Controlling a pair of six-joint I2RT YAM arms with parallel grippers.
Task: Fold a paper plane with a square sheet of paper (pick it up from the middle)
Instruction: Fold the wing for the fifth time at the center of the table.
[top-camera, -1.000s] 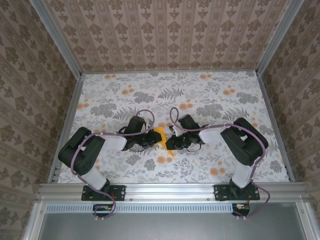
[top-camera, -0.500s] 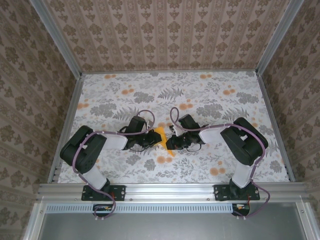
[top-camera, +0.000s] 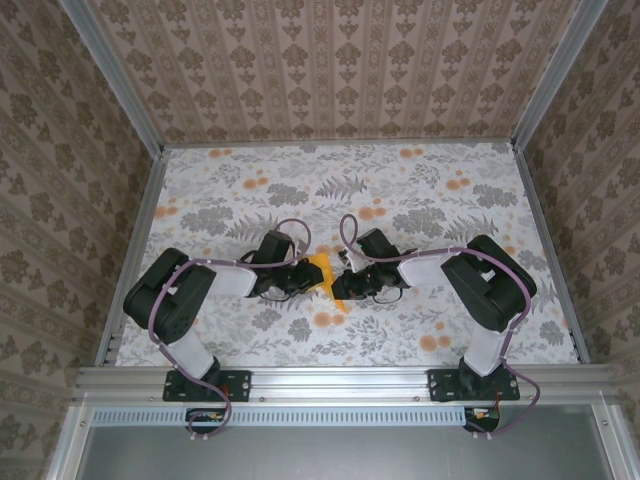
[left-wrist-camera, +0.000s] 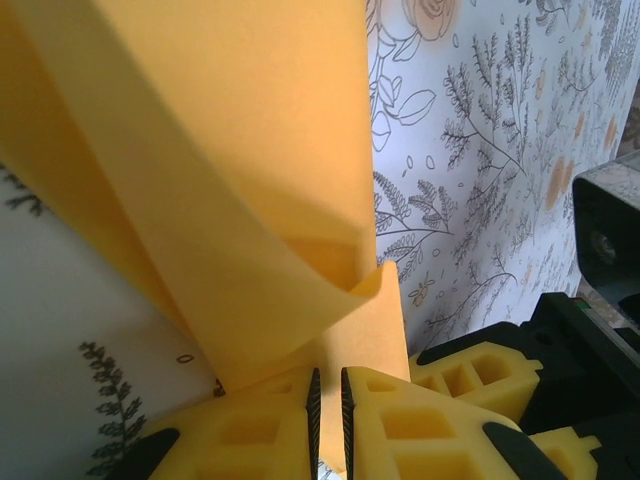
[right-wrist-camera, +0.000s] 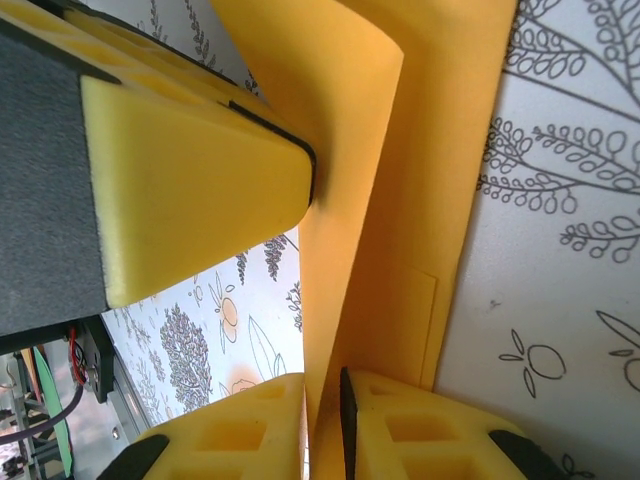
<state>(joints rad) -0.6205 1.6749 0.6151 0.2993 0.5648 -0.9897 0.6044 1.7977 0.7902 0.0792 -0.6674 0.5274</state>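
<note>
From above, both arms reach in to the middle of the counter (top-camera: 450, 200), which is spread with a floral cloth. The left tool (top-camera: 306, 276) and the right tool (top-camera: 339, 283) face each other with the orange-yellow sheet of paper (top-camera: 321, 268) between them, partly folded and lifted at the counter's centre, nearer the front edge than the back. Against a second ago, the left arm's elbow has swung a little to the right and its wrist has crept slightly toward the paper. The right arm and the paper look as they did.

From the left wrist, the left tool (left-wrist-camera: 327, 390) is up against the lower edge of the sheet of paper (left-wrist-camera: 250, 150); its two yellow padded fingers (left-wrist-camera: 250, 435) stand almost together with nothing pinched in the slit. The sheet rises away from them in a broad band, one layer curling over near the fingers. The floral cloth shows on either side.

From the right wrist, the right tool (right-wrist-camera: 323, 410) is clamped on the sheet of paper (right-wrist-camera: 400, 200), which stands up as a fold of two layers. A padded finger of the left tool (right-wrist-camera: 190, 190) presses its tip against the paper's side.
</note>
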